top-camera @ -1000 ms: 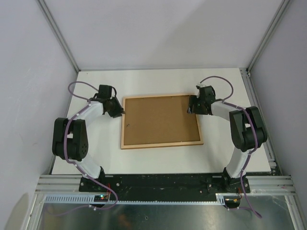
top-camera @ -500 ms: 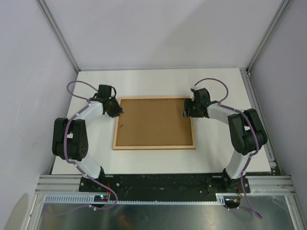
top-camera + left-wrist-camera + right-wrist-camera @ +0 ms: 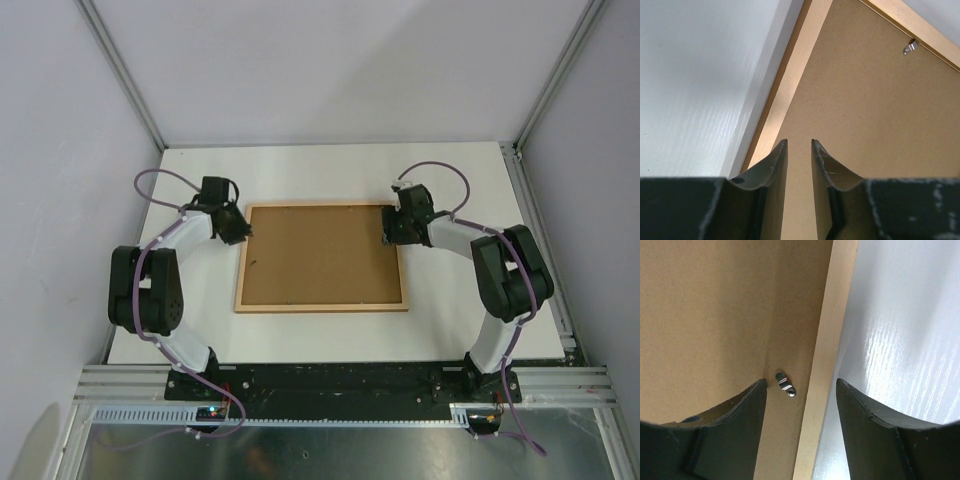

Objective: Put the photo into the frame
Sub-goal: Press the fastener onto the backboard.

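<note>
Here, frame [image 3: 320,304] lying flat, backing board [image 3: 320,255] inside

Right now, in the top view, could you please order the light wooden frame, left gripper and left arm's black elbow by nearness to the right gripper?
1. Light wooden frame, below the right gripper.
2. Left gripper, across the frame.
3. Left arm's black elbow, near left.

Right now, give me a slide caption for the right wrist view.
Open right gripper over the light-wood frame and a metal clip on its backing board.
</note>
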